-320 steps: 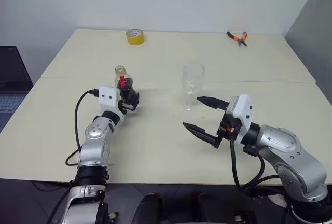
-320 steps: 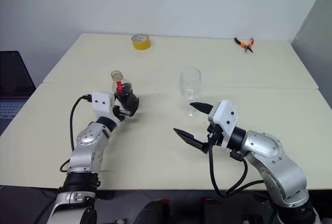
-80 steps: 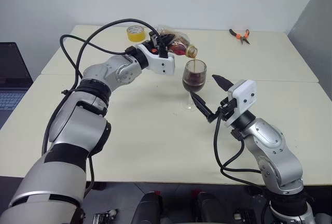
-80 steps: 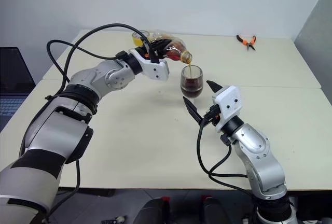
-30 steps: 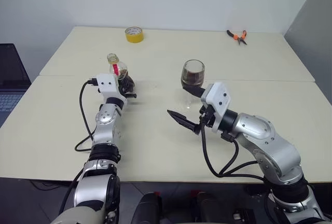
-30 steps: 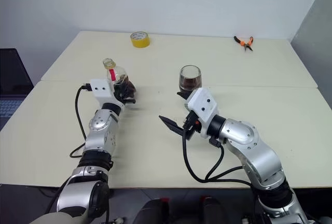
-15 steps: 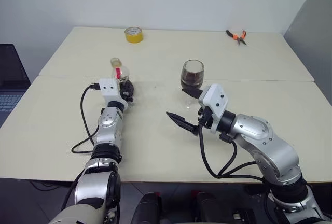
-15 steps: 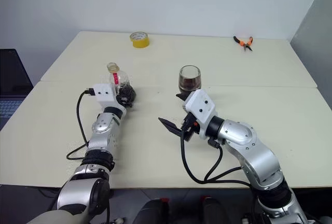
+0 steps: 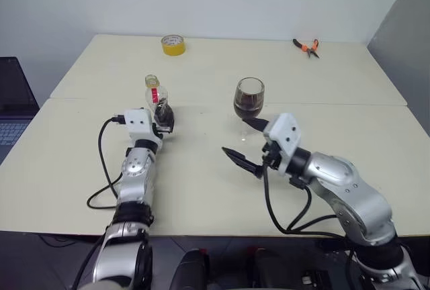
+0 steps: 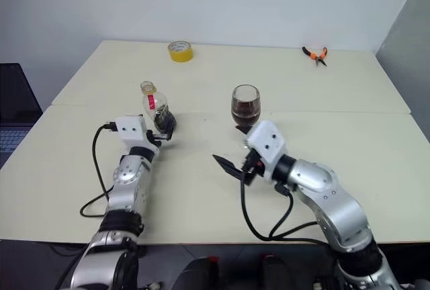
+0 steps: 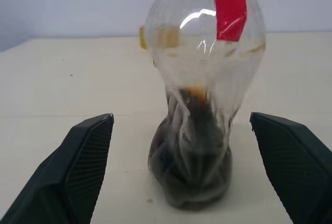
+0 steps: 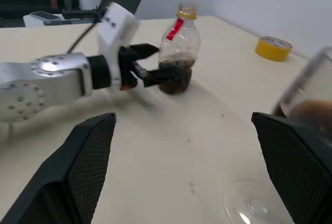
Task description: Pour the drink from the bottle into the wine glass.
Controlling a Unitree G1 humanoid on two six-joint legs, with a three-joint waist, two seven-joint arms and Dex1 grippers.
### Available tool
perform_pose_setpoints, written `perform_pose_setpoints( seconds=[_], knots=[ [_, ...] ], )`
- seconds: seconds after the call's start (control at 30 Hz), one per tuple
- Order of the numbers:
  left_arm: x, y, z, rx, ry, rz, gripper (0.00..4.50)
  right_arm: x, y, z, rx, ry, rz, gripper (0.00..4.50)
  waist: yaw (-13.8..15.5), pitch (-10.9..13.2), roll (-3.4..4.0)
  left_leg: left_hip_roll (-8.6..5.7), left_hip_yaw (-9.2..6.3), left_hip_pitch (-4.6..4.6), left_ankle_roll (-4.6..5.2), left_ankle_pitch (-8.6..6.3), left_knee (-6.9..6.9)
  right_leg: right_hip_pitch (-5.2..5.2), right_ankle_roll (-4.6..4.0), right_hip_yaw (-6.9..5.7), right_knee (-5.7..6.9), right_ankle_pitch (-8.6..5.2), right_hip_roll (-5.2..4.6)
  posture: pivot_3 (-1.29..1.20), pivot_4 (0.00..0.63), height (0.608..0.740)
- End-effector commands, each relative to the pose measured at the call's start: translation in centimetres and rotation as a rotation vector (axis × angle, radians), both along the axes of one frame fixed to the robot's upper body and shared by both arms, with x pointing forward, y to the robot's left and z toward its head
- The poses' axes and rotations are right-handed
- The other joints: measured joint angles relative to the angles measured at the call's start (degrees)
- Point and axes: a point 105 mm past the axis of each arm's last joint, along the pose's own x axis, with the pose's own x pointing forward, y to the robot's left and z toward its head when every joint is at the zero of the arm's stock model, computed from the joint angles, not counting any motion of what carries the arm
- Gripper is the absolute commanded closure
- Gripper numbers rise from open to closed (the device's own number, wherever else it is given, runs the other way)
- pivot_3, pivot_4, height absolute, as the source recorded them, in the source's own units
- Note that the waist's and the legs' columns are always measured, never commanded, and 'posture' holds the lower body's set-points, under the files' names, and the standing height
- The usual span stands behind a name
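Two grippers are mine, and both have their fingers spread wide with nothing held in them. My left gripper sits low over the table, and the bottle stands upright on the table just past its fingertips, in line with the gap between them. In my left wrist view the two black fingers stand out to each side of the bottle and do not touch it. The bottle is clear, with a red strip near its neck and a yellow top. A little of the dark drink sits in its bottom. The wine glass stands upright on the table, off to the right of the bottle and well apart from it. Its bowl is about half full of the dark drink. My right gripper hangs just in front of the glass, near its foot, with one finger low and toward me and the other up by the glass. Far back on the table lie a yellow tape roll and orange pliers. One dark laptop sits off to my left.
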Motion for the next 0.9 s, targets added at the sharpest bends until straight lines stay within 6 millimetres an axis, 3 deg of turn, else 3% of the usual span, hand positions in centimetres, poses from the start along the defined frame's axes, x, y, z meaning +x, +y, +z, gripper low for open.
perform_pose_setpoints(
  seconds=[0.03,0.2,0.43,0.63,0.9],
  knots=[
    [-1.7,-0.9,1.7,0.015,-0.016,-0.037,0.04,-0.5,-1.6,-0.7,0.032,-0.025,-0.086,0.00,0.16,-0.01,0.00,0.00,-0.02,0.01,0.01,0.00,-0.01,0.02,0.00,-0.02,-0.01,0.00,0.00,0.00,0.150,0.740],
    [-3.6,-1.2,1.0,0.030,0.034,0.016,0.04,1.0,-4.3,-4.0,0.156,-0.062,-0.355,0.00,0.20,-0.07,-0.02,0.00,-0.03,0.08,0.03,-0.01,0.01,0.08,0.00,-0.02,0.06,0.00,0.01,0.00,0.150,0.740],
    [-5.0,-2.5,0.8,0.020,0.007,-0.025,0.04,2.2,-7.7,-6.0,0.322,-0.102,-0.645,0.00,0.17,-0.10,0.02,0.01,0.00,0.11,0.03,-0.01,-0.03,0.07,0.00,0.01,0.06,0.00,0.03,0.00,0.150,0.740],
    [-5.3,-3.2,0.2,0.037,0.029,-0.050,0.04,2.3,-9.3,-7.0,0.360,-0.097,-0.716,0.00,0.21,-0.10,0.03,0.00,0.02,0.11,0.03,-0.02,-0.03,0.08,0.00,0.03,0.04,0.00,0.03,0.00,0.150,0.740],
    [-5.0,-3.1,0.6,0.035,0.002,-0.057,0.04,2.4,-9.7,-7.2,0.359,-0.099,-0.721,0.00,0.18,-0.11,0.05,0.01,0.02,0.12,0.04,-0.02,-0.05,0.08,-0.01,0.03,0.03,-0.01,0.04,0.00,0.150,0.740]
  ],
)
